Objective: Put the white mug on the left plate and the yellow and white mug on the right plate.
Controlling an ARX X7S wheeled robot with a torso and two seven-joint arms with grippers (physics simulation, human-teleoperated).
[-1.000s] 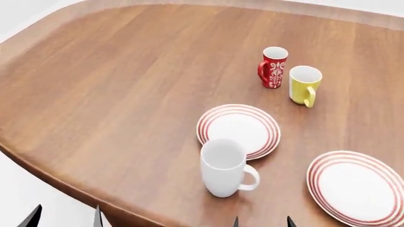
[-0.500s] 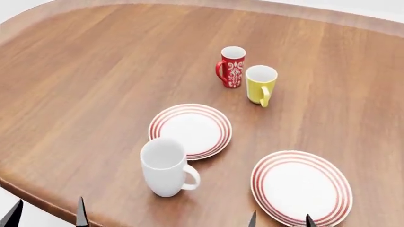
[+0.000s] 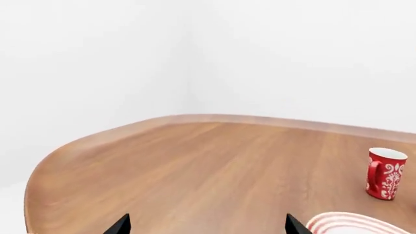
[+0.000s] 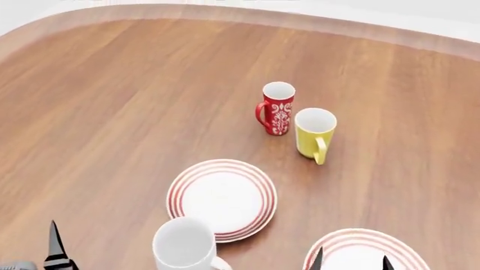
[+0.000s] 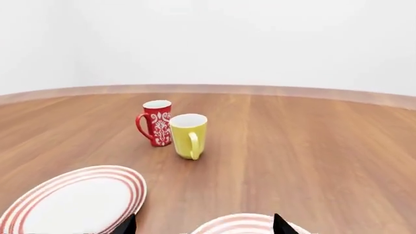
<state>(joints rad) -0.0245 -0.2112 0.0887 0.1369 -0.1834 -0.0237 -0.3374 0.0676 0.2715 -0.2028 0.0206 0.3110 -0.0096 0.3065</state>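
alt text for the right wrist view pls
A red patterned mug and the yellow and white mug stand close together on a wooden table, with two red-ringed plates nearer the camera.

Three cameras over one wooden table [image 4: 112, 112]: one high, two low.

The head view looks steeply down from the table's near side. The left wrist view sits low, facing across the boards to white walls. The right wrist view, also low, faces the far rim. All three catch the red mug [image 4: 277, 108]; the head and right wrist views share the yellow and white mug [image 5: 188, 136].
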